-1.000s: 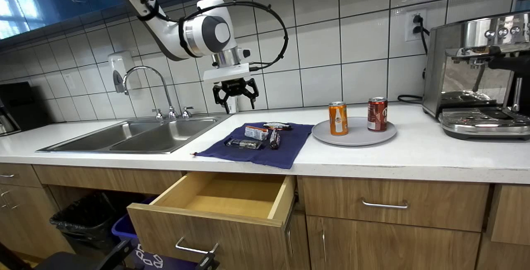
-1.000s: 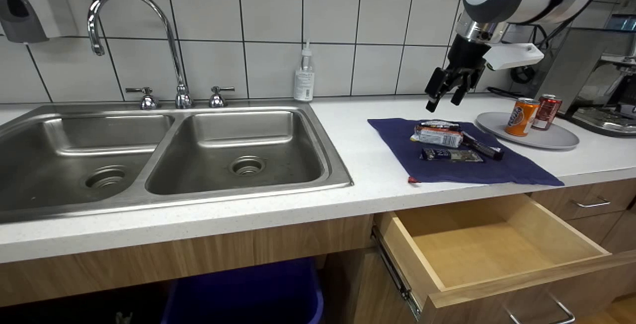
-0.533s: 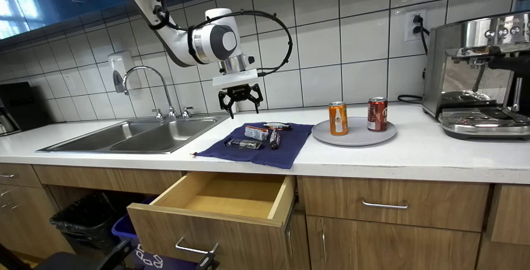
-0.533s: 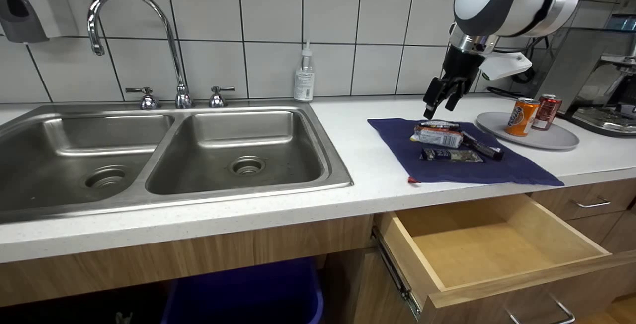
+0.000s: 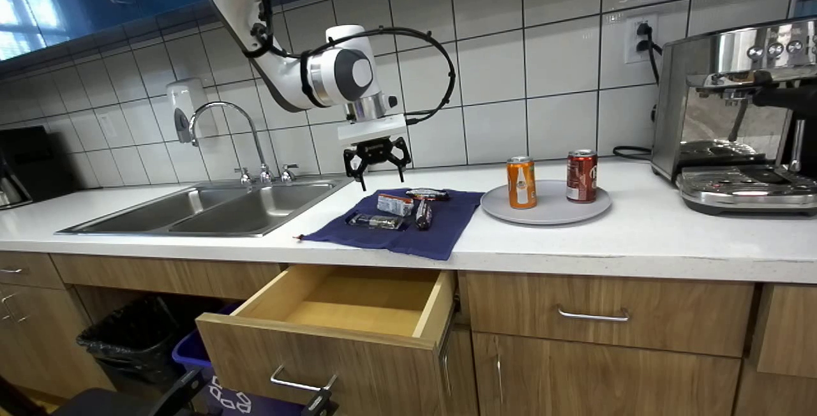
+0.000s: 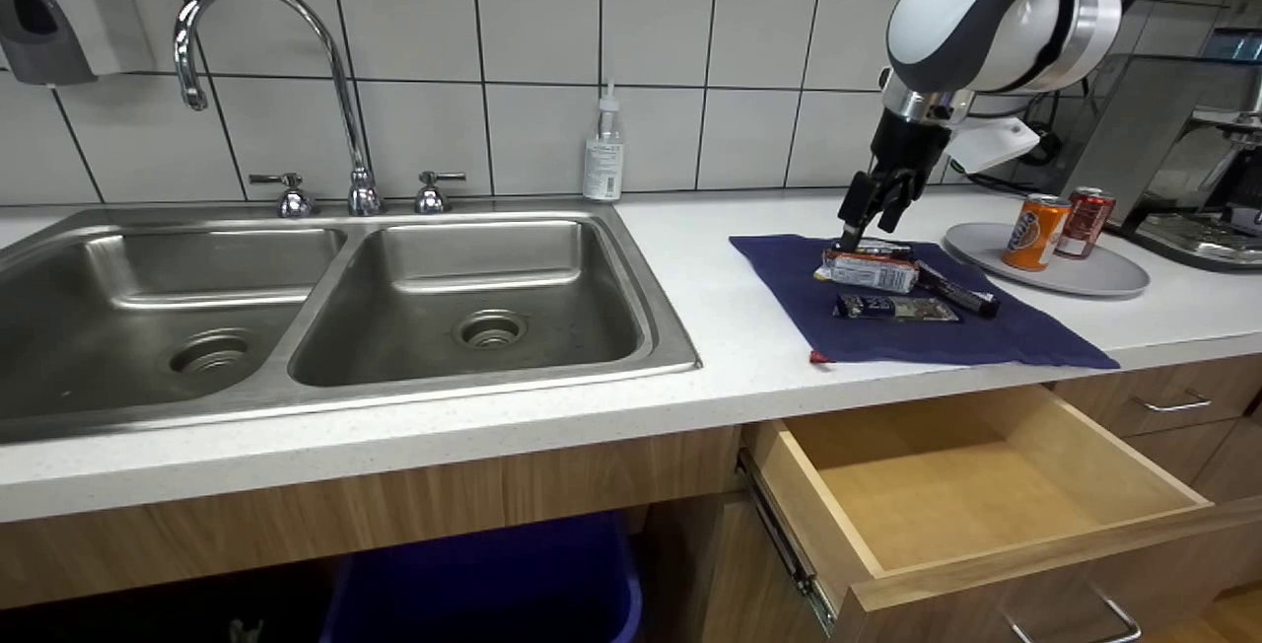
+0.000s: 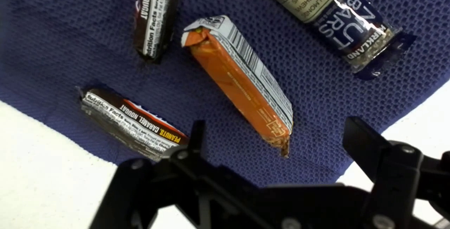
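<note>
Currently, gripper (image 5: 383,183): spread wide, gripping nothing, pointing down above the cloth (image 5: 424,242), near its edge toward the wall (image 5: 491,129).
Orange bar (image 7: 240,86): on the cloth, lower than the gripper and apart from it; in the wrist view one end shows in the gap between the fingertips (image 7: 364,146).
Nougat bars (image 7: 130,123): two on the cloth; in the wrist view a finger partly hides the one nearer the gripper, contact impossible to tell.
Nut bar (image 7: 327,18): on the cloth, farther from the wall and the gripper than the orange bar.
Plate (image 5: 550,212): right beside the cloth, bearing two upright cans (image 5: 522,183).
Sink (image 6: 670,357): across the cloth from the plate.
Drawer (image 5: 319,358): pulled out below the cloth.
</note>
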Robot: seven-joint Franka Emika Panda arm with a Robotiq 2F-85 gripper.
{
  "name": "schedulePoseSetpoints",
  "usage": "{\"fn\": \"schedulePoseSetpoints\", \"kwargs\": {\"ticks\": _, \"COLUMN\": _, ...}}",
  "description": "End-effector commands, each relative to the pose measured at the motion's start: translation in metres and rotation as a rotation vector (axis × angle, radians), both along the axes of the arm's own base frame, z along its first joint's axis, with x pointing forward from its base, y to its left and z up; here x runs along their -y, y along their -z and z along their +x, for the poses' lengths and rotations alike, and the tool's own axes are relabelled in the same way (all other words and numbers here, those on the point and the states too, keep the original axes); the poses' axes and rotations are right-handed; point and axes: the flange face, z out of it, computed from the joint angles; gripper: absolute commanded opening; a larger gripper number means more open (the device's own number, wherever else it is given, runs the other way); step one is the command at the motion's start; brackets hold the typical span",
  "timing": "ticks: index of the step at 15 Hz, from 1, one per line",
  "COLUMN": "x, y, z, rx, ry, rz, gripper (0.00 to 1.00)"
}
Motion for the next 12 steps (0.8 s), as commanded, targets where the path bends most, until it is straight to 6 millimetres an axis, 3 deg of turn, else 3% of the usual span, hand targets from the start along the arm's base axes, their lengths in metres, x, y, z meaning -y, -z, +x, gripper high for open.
{"fn": "schedulePoseSetpoints", "kwargs": {"ticks": 1, "x": 0.005, "y": 0.005, "z": 0.013, "rx": -0.034, "ry": -0.044, "rz": -0.021, "gripper": 1.0}}
{"fn": "schedulePoseSetpoints", "kwargs": {"ticks": 12, "x": 0.008, "y": 0.029, "z": 0.027, "rx": -0.102, "ry": -0.056, "rz": -0.047, "gripper": 1.0}}
